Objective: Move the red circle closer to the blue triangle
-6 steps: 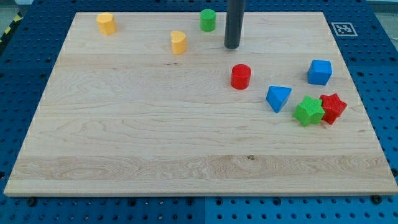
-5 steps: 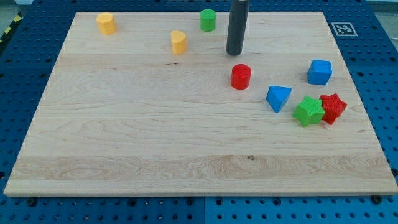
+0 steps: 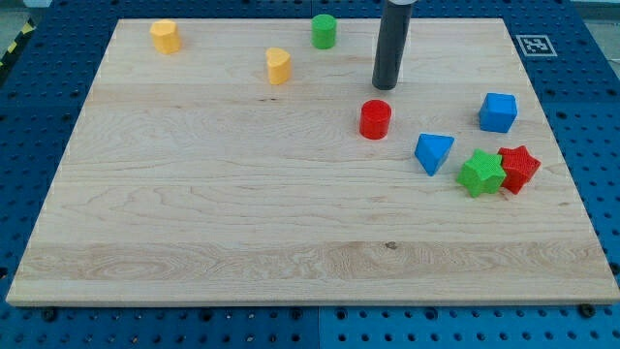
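The red circle [image 3: 375, 119] stands on the wooden board right of centre. The blue triangle [image 3: 433, 152] lies a short way to its lower right, with a gap between them. My tip [image 3: 386, 86] is just above the red circle, slightly to its right, and does not touch it. The dark rod rises from there out of the view's top.
A green star [image 3: 480, 173] and a red star [image 3: 518, 168] touch each other right of the blue triangle. A blue cube [image 3: 498, 112] sits above them. A green circle [image 3: 324, 31], a yellow block [image 3: 278, 66] and another yellow block [image 3: 166, 36] lie along the top.
My tip has moved right and a little down, from above-left of the red circle to just above it. No block has moved.
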